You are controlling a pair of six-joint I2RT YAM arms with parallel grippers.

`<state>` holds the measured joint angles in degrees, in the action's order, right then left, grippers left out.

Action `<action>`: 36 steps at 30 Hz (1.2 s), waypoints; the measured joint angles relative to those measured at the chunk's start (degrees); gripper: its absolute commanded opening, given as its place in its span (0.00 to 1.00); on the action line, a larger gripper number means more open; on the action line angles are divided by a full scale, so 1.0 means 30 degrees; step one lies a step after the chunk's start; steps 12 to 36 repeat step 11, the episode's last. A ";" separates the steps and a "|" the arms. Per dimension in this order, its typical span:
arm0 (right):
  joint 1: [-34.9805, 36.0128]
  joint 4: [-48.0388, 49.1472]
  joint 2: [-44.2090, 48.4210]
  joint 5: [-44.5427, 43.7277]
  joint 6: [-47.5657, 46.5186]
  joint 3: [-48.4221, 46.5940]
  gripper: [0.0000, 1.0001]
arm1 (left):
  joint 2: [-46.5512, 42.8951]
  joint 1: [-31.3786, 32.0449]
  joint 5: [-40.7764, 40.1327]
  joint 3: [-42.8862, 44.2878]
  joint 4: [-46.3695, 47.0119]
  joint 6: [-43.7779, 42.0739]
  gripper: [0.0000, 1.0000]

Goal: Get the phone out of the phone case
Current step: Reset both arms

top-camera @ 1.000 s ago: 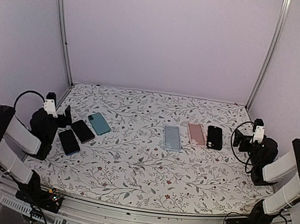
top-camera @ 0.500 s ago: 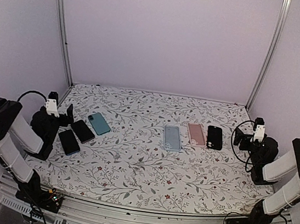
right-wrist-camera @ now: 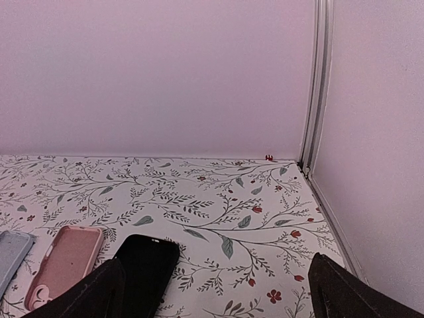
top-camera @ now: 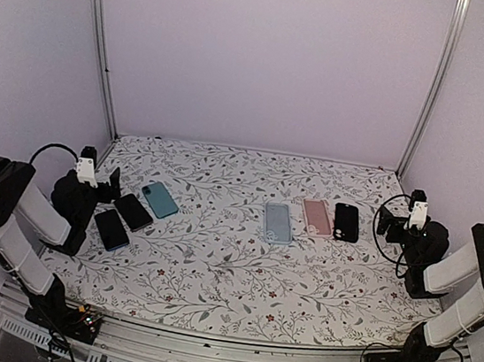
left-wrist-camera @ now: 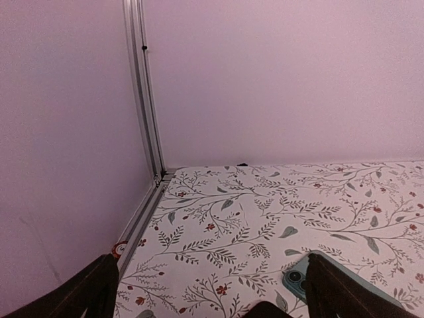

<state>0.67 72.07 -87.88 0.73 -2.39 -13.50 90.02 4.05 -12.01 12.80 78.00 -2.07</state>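
Teal phone (top-camera: 160,199) near left fingers (left-wrist-camera: 89,295)

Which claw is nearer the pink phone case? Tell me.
Right. The right claw is just past the black case from the pink phone case; the left claw is far across.

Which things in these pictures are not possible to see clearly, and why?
- Top view: nearest black phone is too small to tell cased from bare.
- Left wrist view: teal phone is mostly behind the left gripper.
- Right wrist view: light blue case is cut by the left edge.
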 measured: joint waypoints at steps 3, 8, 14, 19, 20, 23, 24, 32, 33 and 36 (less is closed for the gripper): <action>0.0000 0.0000 0.0000 0.0000 0.0000 -0.0007 0.99 | 0.0000 0.0000 0.0000 0.0000 -0.0015 -0.0015 0.99; 0.0000 0.0000 0.0000 0.0000 0.0000 -0.0015 0.99 | 0.0000 0.0000 0.0007 0.0000 -0.0109 -0.0022 0.99; 0.0000 0.0000 0.0000 0.0007 0.0000 -0.0015 0.99 | 0.0000 0.0000 0.0007 0.0000 -0.0117 -0.0022 0.99; 0.0000 0.0000 0.0000 0.0007 0.0000 -0.0015 0.99 | 0.0000 0.0000 0.0007 0.0000 -0.0117 -0.0022 0.99; 0.0000 0.0000 0.0000 0.0007 0.0000 -0.0015 0.99 | 0.0000 0.0000 0.0007 0.0000 -0.0117 -0.0022 0.99; 0.0000 0.0000 0.0000 0.0007 0.0000 -0.0015 0.99 | 0.0000 0.0000 0.0007 0.0000 -0.0117 -0.0022 0.99; 0.0000 0.0000 0.0000 0.0007 0.0000 -0.0015 0.99 | 0.0000 0.0000 0.0007 0.0000 -0.0117 -0.0022 0.99; 0.0000 0.0000 0.0000 0.0007 0.0000 -0.0015 0.99 | 0.0000 0.0000 0.0007 0.0000 -0.0117 -0.0022 0.99; 0.0000 0.0000 0.0000 0.0007 0.0000 -0.0015 0.99 | 0.0000 0.0000 0.0007 0.0000 -0.0117 -0.0022 0.99; 0.0000 0.0000 0.0000 0.0007 0.0000 -0.0015 0.99 | 0.0000 0.0000 0.0007 0.0000 -0.0117 -0.0022 0.99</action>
